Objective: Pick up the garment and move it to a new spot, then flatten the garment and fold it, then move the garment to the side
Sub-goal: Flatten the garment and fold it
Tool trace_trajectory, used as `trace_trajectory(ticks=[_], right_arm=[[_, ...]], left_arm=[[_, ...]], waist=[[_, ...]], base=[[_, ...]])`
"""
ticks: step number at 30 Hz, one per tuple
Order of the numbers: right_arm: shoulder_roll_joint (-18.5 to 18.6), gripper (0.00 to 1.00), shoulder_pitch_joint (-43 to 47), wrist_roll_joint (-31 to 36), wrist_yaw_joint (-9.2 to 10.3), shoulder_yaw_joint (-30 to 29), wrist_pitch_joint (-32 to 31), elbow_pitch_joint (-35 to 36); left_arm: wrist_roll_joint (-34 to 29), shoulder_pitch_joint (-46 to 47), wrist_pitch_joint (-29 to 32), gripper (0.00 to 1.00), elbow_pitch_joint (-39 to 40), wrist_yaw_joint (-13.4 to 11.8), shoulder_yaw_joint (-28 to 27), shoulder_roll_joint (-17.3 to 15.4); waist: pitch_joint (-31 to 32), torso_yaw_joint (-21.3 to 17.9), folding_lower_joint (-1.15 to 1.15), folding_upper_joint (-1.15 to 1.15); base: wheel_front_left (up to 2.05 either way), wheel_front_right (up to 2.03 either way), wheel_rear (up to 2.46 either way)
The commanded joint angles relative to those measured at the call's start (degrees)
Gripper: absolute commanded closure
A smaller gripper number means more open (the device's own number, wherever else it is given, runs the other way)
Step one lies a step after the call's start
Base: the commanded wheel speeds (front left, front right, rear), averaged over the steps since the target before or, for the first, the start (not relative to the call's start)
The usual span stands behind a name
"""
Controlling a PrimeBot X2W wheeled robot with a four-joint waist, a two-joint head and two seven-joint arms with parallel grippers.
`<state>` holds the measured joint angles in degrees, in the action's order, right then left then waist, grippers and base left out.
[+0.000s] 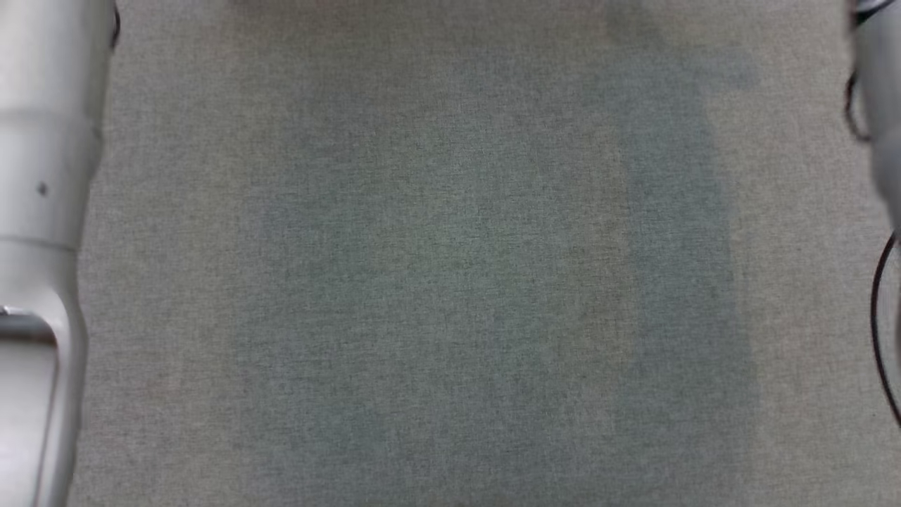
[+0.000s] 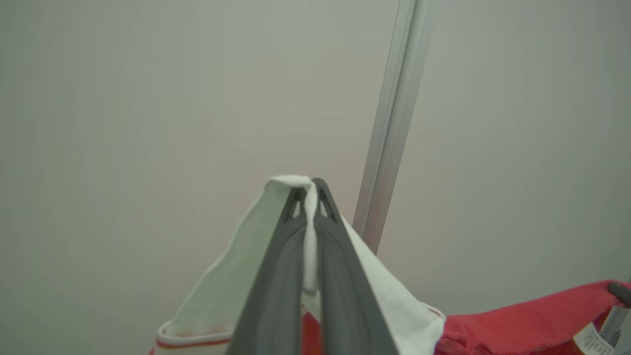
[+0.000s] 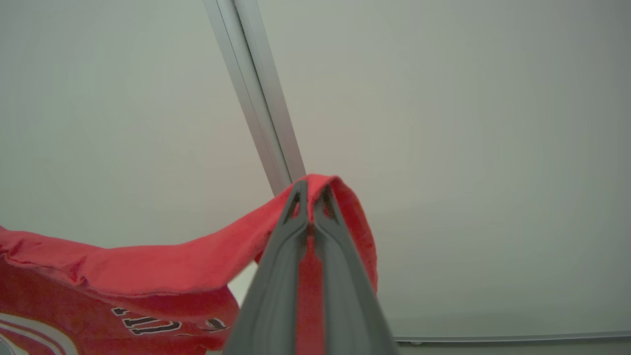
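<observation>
The garment is a red shirt with white parts and dark lettering. In the left wrist view my left gripper is shut on a white part of the garment, with red cloth trailing off to the right. In the right wrist view my right gripper is shut on a red edge of the garment, which hangs away to the left. Both grippers point up toward a pale wall, so the shirt is held aloft between them. In the head view, my pale left forearm and right forearm run along the side edges.
The grey cloth-covered table spreads below in the head view. An aluminium post stands against the pale wall behind the grippers, and the post also crosses the right wrist view.
</observation>
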<state>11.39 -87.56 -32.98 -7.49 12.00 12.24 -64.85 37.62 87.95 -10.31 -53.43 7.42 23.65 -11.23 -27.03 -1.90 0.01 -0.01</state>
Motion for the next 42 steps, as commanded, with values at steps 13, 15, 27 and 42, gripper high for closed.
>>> trace_trajectory(ticks=[13, 15, 27, 42], right_arm=[[2.03, 1.0, 35.66, -15.26, -0.01, 10.21, 2.89, 14.87], [2.6, 1.0, 40.71, -17.16, -0.01, 11.23, 2.95, 17.42], [6.54, 1.0, 63.66, -21.6, -0.01, 9.57, 3.03, 26.79], [5.97, 1.0, 85.76, -17.94, -0.01, 4.1, 1.13, 37.72]], left_arm=[[2.69, -39.13, -4.91, 1.0, 15.45, -1.32, -2.67, -2.82], [1.54, -45.57, -4.93, 1.0, 19.31, -2.19, -4.42, -2.59], [-0.42, -74.88, -4.95, 1.0, 34.58, -5.12, -10.05, 1.64], [-0.84, -99.53, -4.27, 1.0, 48.05, -10.31, -11.13, 0.97]], waist=[[7.41, 0.28, -0.01, 0.01], [8.63, 0.31, -0.01, 0.01], [15.58, 1.22, -0.01, 0.01], [22.14, 1.13, -0.01, 0.01]], base=[[0.0, 0.0, 0.0], [0.0, 0.0, 0.0], [0.0, 0.0, 0.0], [0.0, 0.0, 0.0]])
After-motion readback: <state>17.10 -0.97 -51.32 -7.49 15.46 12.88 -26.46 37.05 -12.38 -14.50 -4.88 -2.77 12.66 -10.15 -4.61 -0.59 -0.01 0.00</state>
